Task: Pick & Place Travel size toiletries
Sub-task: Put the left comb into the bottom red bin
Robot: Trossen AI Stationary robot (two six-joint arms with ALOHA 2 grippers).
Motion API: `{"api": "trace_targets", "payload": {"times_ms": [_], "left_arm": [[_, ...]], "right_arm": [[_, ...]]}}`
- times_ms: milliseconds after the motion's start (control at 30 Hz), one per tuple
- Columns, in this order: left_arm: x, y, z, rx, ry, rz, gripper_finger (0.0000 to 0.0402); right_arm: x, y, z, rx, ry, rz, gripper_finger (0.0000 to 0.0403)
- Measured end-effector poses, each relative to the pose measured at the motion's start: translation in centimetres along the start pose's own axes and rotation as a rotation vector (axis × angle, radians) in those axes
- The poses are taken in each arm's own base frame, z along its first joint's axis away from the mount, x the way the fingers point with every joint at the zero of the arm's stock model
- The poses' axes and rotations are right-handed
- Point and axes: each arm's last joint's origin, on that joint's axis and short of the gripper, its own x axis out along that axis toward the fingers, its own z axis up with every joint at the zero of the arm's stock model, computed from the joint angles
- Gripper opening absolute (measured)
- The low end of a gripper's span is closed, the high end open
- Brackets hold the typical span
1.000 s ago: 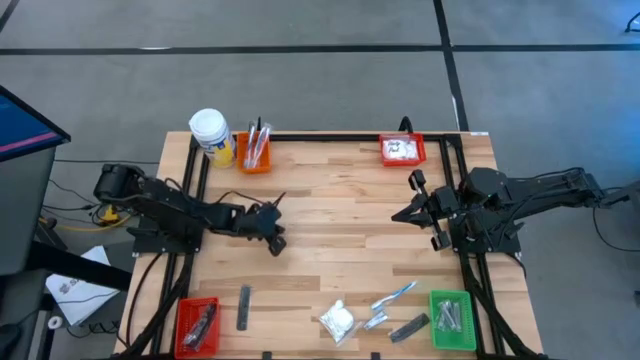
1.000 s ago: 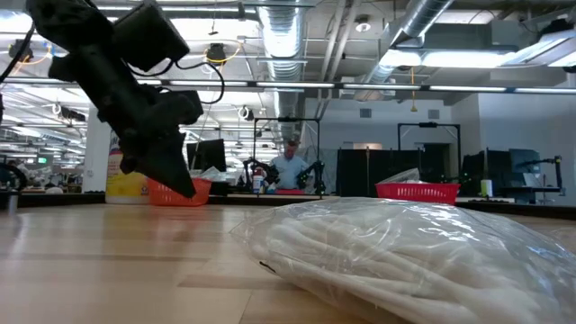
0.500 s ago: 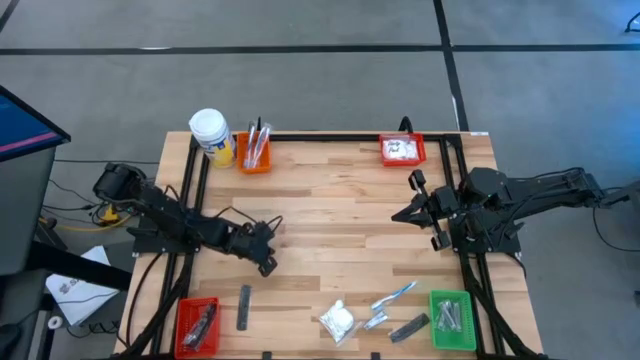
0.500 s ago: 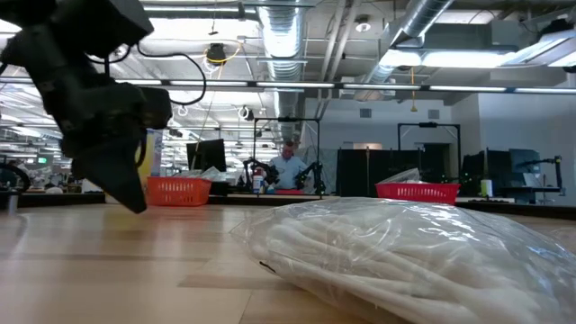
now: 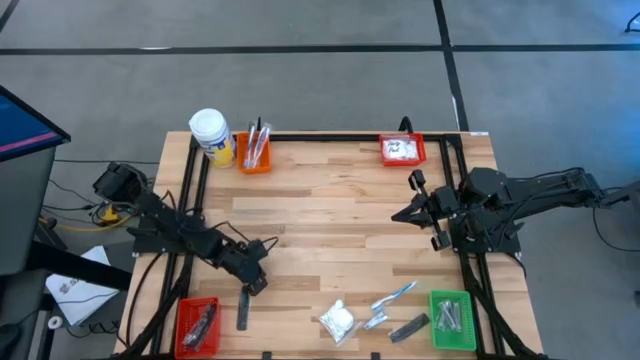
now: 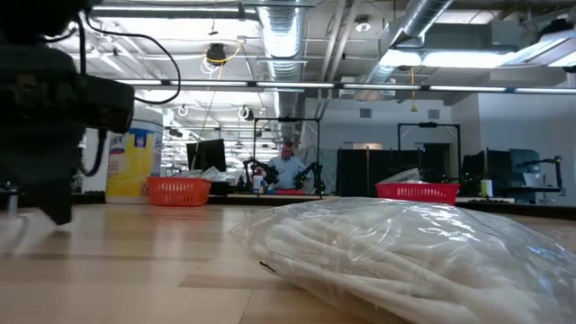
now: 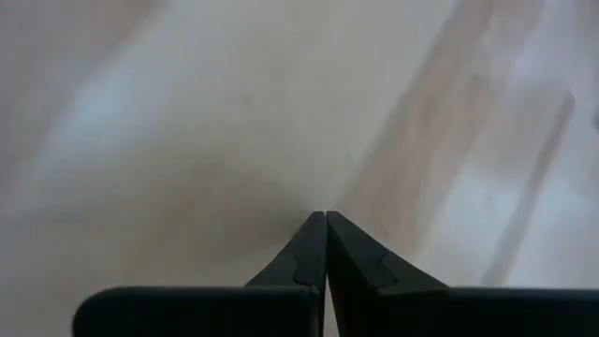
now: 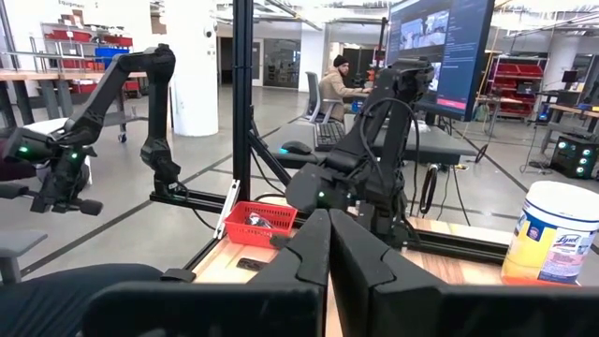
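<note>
Lysol-labelled jar (image 8: 554,234) at table corner, left gripper (image 5: 257,283) fingers pressed together near grey bar (image 5: 243,307), right gripper (image 5: 399,215) likewise.

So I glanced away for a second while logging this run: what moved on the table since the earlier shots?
The left gripper swung from mid-table toward the near edge, ending right beside the dark grey bar, fingers shut and empty. The right gripper stayed parked, shut. The white packet, toothbrush and bins did not move.
</note>
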Motion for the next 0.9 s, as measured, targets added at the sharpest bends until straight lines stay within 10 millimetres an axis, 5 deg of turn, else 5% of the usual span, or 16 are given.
{"api": "trace_targets", "payload": {"times_ms": [467,900], "left_arm": [[-2.1,-4.0,-1.3,-0.003,0.145,-0.063,0.0000],[-4.7,-5.4,-1.8,-0.029,0.273,0.119,0.0000]], "right_arm": [[0.0,0.0,0.0,0.008,0.001,0.001,0.0000],[0.0,0.0,0.0,0.008,0.001,0.000,0.0000]]}}
